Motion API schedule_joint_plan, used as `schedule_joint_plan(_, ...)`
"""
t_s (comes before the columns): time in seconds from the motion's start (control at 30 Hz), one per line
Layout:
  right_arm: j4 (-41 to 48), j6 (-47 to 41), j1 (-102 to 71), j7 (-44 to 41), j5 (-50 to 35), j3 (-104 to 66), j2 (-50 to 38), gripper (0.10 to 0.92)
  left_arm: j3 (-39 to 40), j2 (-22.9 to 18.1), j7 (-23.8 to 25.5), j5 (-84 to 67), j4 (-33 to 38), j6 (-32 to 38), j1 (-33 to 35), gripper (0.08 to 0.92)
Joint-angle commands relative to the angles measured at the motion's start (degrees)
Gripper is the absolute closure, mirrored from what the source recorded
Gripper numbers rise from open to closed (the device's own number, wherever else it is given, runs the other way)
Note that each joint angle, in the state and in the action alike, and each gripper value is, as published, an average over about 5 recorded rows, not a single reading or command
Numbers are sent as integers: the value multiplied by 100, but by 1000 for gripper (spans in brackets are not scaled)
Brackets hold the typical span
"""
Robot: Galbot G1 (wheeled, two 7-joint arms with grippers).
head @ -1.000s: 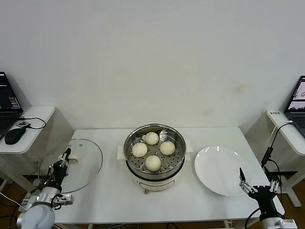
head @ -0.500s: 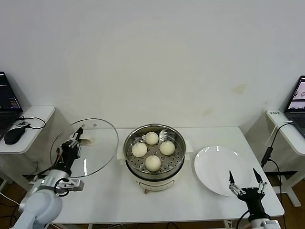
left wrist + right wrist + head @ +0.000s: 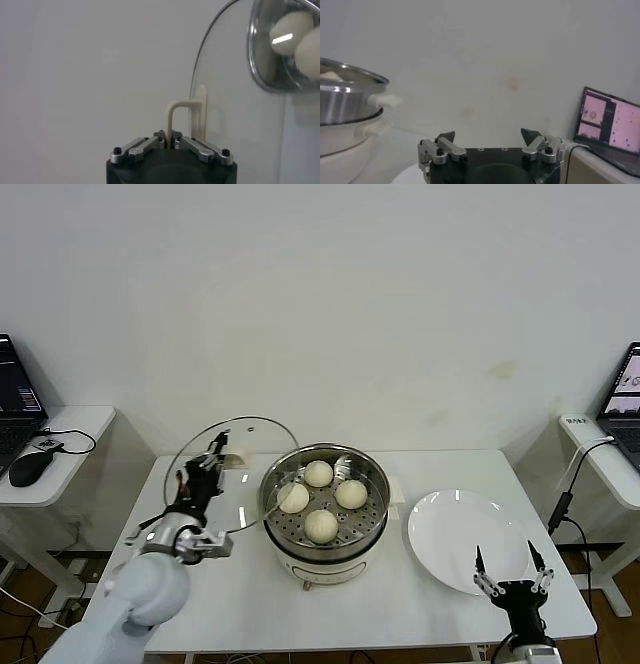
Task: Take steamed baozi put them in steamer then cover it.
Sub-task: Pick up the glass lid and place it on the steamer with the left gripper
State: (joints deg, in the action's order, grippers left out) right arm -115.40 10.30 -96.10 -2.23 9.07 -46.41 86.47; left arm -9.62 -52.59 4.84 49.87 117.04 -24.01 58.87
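Head view: the left gripper [image 3: 212, 456] clamps the white handle of the round glass lid [image 3: 225, 474], tilted just left of the shiny stainless-steel steamer [image 3: 325, 502]; four cream-white steamed baozi [image 3: 320, 526] sit on its perforated tray; the right gripper [image 3: 512, 569] hangs spread, empty, beside the flat white plate [image 3: 460, 539].

Left wrist view: fingers [image 3: 192, 145] pinch the handle.

Right wrist view: jaws apart.

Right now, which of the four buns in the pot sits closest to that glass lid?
The baozi on the steamer's left side; the glass lid, held tilted by the left gripper, nearly overlaps it. The others lie farther right.

Shiny steel steamer [image 3: 325, 506], clear glass lid [image 3: 215, 474]
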Motion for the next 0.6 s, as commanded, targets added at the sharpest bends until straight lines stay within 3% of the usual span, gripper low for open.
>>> schedule_joint_plan(0.03, 16, -80, 32, 282, 815, 82, 185, 203, 1344, -962, 1004, 1707, -189, -705, -873, 862)
schedule_joint_plan(0.23, 118, -111, 114, 317, 1004, 203, 321, 202, 1531, -1298, 1429, 2360, -402, -767, -1024, 862)
schedule_joint_plan(0.6, 262, -153, 155, 506, 1420, 335, 398, 203, 1580, -2087, 1435, 2612, -775, -1003, -1038, 862)
